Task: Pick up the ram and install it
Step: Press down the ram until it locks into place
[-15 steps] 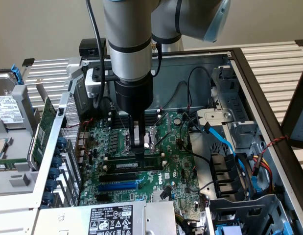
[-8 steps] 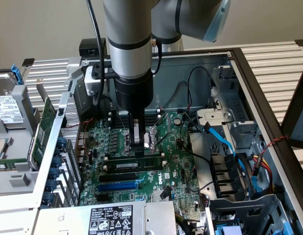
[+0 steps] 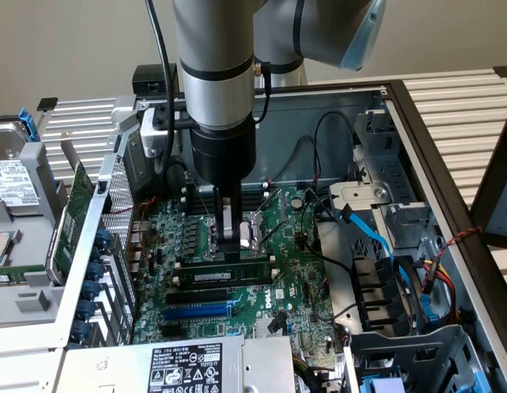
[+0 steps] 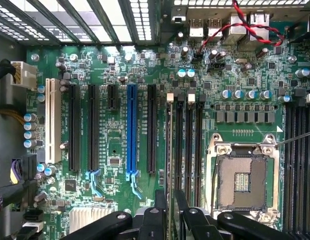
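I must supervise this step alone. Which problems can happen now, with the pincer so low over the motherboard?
1. The RAM stick lies along a memory slot under the pincer; if it is not squarely in, pressing could bend it.
2. The open CPU socket sits close beside the slots; a sideways slip might hit it.
3. A thin metal lever sticks out from the socket and could snag.

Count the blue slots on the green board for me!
1. The blue slot runs between black slots in the wrist view; in the exterior view it lies near the power supply. Others may be hidden.
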`<move>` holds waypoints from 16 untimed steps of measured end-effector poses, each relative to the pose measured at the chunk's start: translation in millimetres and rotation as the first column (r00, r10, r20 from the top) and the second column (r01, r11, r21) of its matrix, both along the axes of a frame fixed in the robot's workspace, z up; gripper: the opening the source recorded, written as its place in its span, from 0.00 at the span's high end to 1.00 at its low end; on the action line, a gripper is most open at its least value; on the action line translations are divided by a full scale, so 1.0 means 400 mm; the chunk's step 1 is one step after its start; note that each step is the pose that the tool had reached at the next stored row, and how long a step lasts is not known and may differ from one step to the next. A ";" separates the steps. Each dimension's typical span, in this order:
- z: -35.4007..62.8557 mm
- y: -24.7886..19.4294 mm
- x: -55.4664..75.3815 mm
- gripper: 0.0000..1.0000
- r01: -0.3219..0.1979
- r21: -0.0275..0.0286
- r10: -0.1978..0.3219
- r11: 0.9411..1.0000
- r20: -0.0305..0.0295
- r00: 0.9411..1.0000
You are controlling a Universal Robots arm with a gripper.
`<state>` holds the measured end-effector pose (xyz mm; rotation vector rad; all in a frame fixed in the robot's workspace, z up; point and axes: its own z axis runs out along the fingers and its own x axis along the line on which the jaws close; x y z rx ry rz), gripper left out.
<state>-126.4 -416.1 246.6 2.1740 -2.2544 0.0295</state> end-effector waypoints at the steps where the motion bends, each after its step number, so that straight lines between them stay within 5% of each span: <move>1: 0.000 0.000 0.000 0.80 0.001 0.000 -0.001 1.000 -0.004 1.000; 2: 0.000 0.000 0.000 0.87 0.001 -0.001 -0.001 1.000 -0.009 1.000; 7: -0.004 0.005 0.000 0.89 0.003 -0.010 -0.003 1.000 -0.026 1.000; 12: -0.013 0.021 0.000 0.89 0.003 -0.011 -0.003 1.000 -0.027 1.000; 16: -0.020 0.021 0.000 0.89 0.003 -0.020 -0.004 1.000 -0.028 1.000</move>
